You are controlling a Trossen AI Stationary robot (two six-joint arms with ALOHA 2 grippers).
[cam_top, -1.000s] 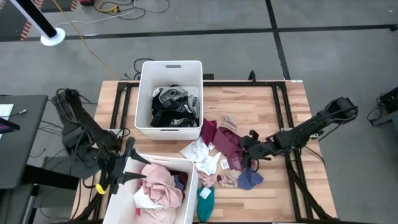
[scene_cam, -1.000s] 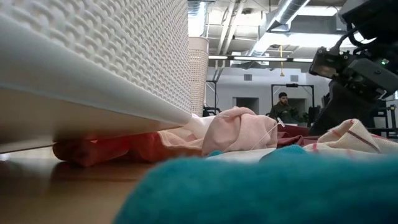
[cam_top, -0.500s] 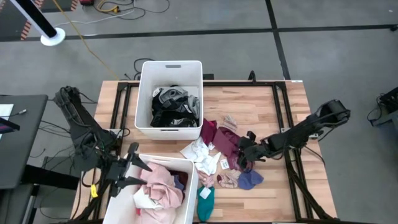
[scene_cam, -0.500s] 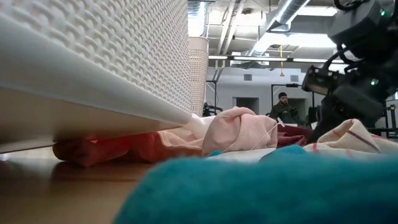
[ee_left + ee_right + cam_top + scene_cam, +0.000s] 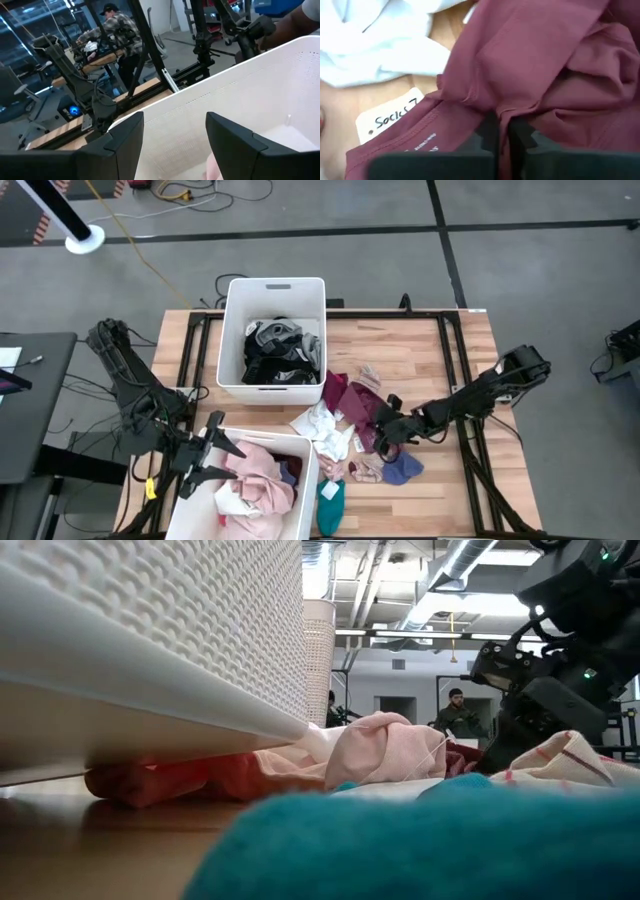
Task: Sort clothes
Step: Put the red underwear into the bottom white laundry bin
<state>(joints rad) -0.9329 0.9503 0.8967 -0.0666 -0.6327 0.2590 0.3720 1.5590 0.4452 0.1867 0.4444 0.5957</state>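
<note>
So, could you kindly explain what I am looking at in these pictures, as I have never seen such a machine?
It is a robot with two dark arms at a wooden table, sorting clothes. One camera looks straight down, one sits at table height, and one rides on each wrist. Two white bins stand on the table: the far bin holds dark garments, the near bin pink and white ones. Loose clothes lie to the right of the bins, among them a white garment and a teal one. The right gripper has pinched a fold of the maroon garment, beside a paper tag. The left gripper hangs open at the near bin's rim, holding nothing.
</note>
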